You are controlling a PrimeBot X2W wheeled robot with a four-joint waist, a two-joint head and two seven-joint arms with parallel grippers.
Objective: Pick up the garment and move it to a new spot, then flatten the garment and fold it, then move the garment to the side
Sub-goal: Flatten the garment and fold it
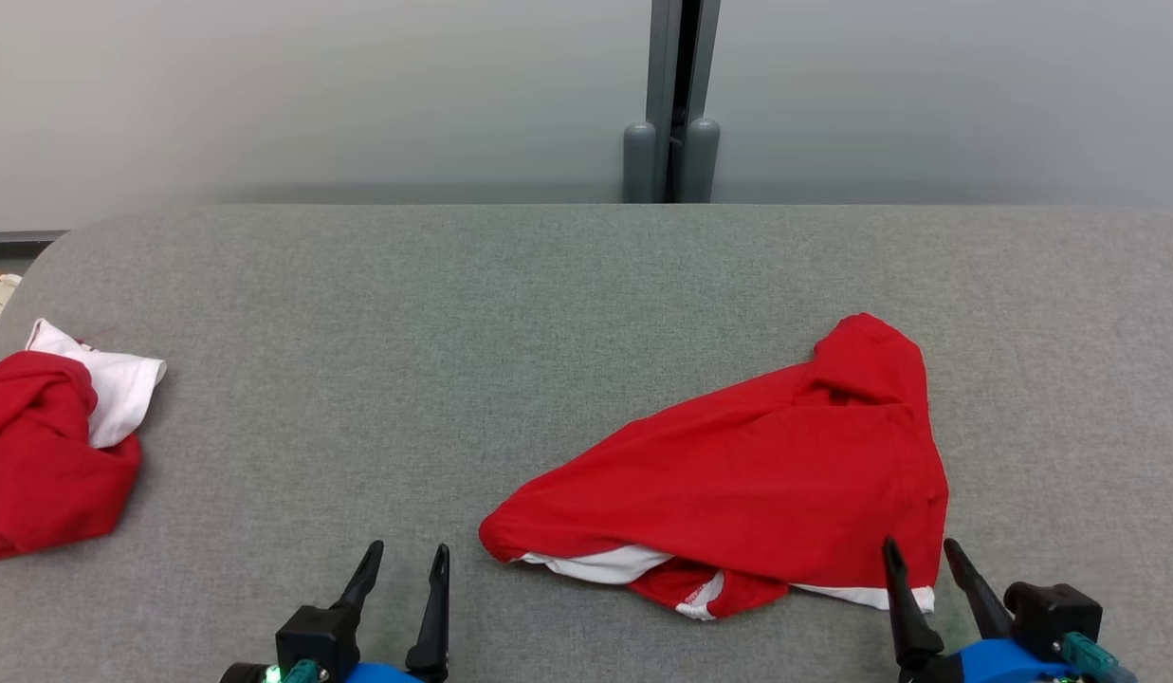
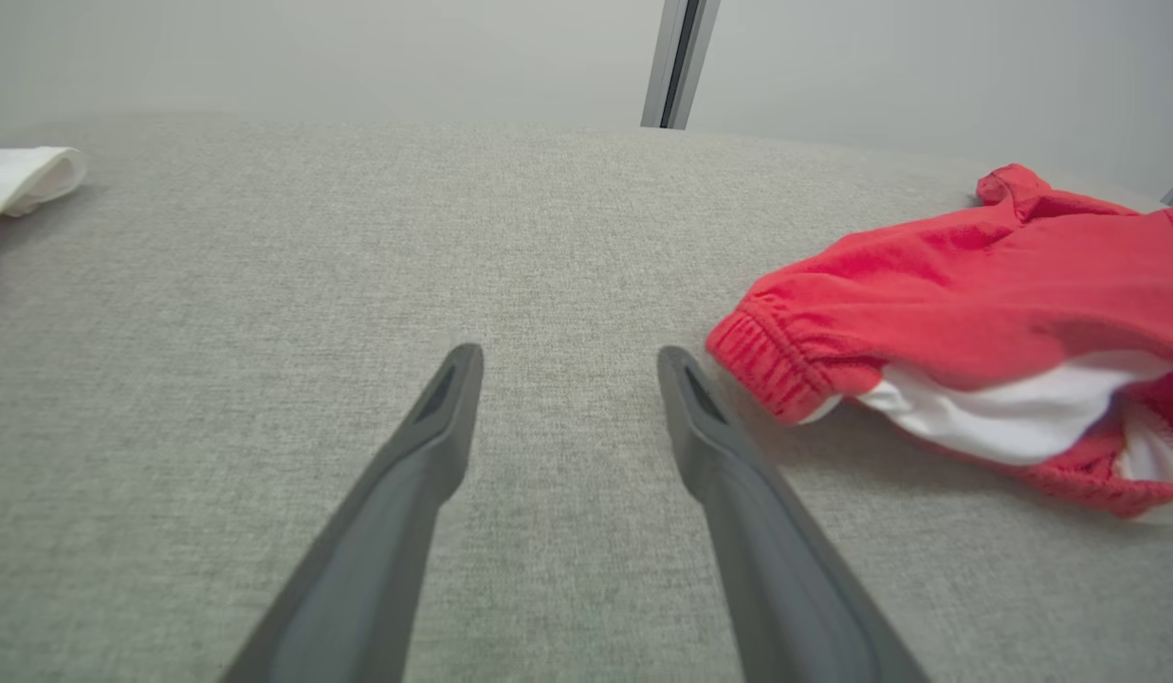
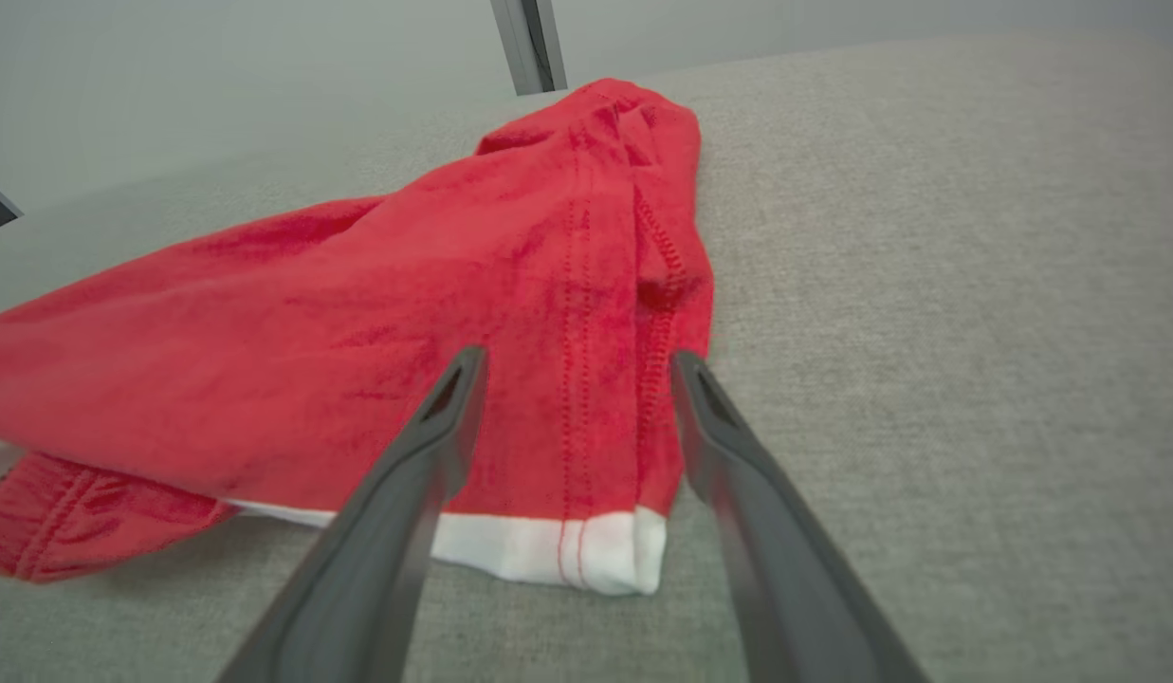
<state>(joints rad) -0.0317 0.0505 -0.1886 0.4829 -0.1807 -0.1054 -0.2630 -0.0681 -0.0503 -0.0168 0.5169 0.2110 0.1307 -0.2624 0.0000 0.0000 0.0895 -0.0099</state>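
Item 1: garment [image 1: 757, 465], red w/ white trim, lying crumpled in a rough triangle on the grey fabric table [image 1: 406, 313], right of centre and toward the near edge; a peak at the far right, an elastic-looking gathered edge at the near-left tip, white band along the near hem. Same piece in left wrist view [image 2: 975, 275] at the right side, and in right wrist view [image 3: 358, 360] across left and centre. Item 2: right gripper [image 1: 920, 545], fingers spread, nothing pinched; poised at the garment's near-right corner, the white hem corner showing between the two fingers in its own view [image 3: 578, 359]; whether it touches the cloth, can't tell. Item 3: left gripper [image 1: 408, 550], fingers spread, nothing between them, over bare table just left of the garment's near-left tip; own view [image 2: 569, 356] shows grey fabric between the fingers. Item 4: second garment [image 1: 36, 455], red w/ a white part, bunched at the table's far left edge, well apart from item 1; its white part shows in left wrist view [image 2: 27, 175]. Item 5: grey upright post [image 1: 676, 95] behind the table, against a pale wall.
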